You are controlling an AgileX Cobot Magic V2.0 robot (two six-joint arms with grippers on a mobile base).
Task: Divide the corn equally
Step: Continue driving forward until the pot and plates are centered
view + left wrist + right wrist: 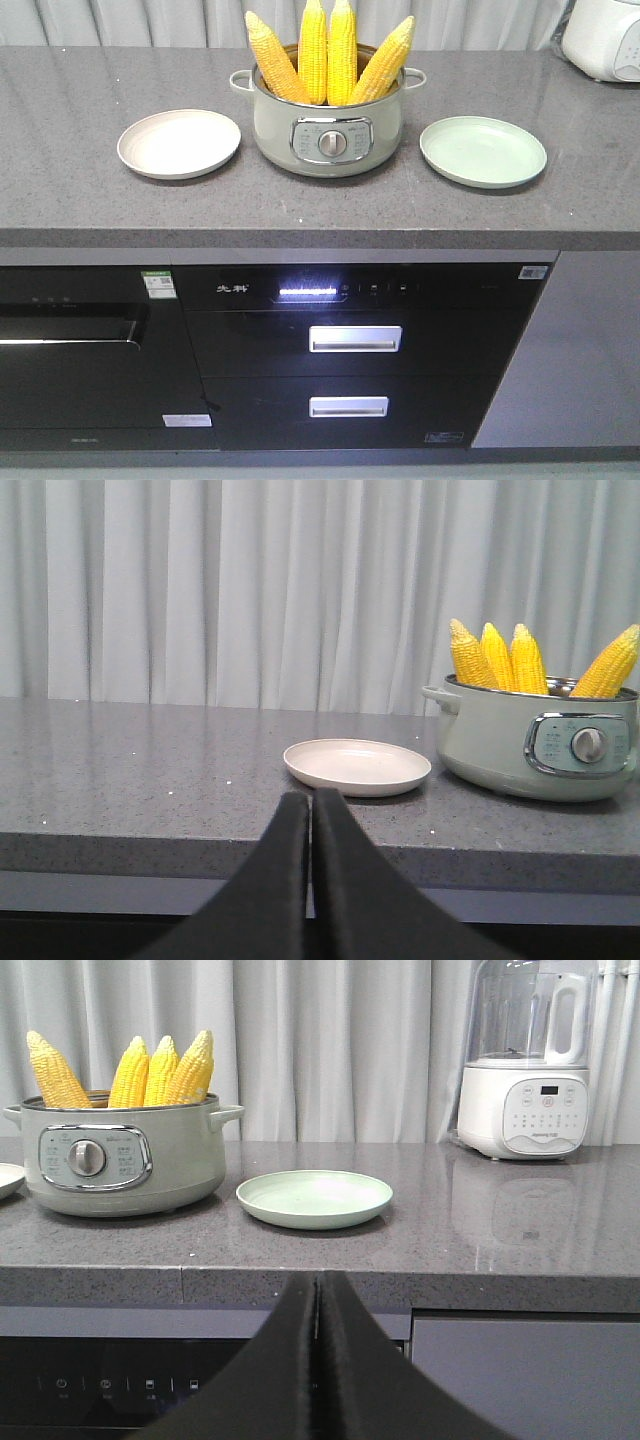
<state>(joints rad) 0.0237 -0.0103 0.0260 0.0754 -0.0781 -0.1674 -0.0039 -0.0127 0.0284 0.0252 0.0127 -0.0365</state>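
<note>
On the counter (80,200) the pot (280,140) holds four corn cobs (312,50); left tool (310,798) and right tool (317,1282) clenched.

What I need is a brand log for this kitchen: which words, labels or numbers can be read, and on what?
None can be quoted with confidence.
Drawer cabinet: white logo characters, too blurred.
Green sticker on the left oven: too small.
Electric pot, dial panel: print too small.
Blender base: display and button labels blurred.
QR sticker: code only.
</note>
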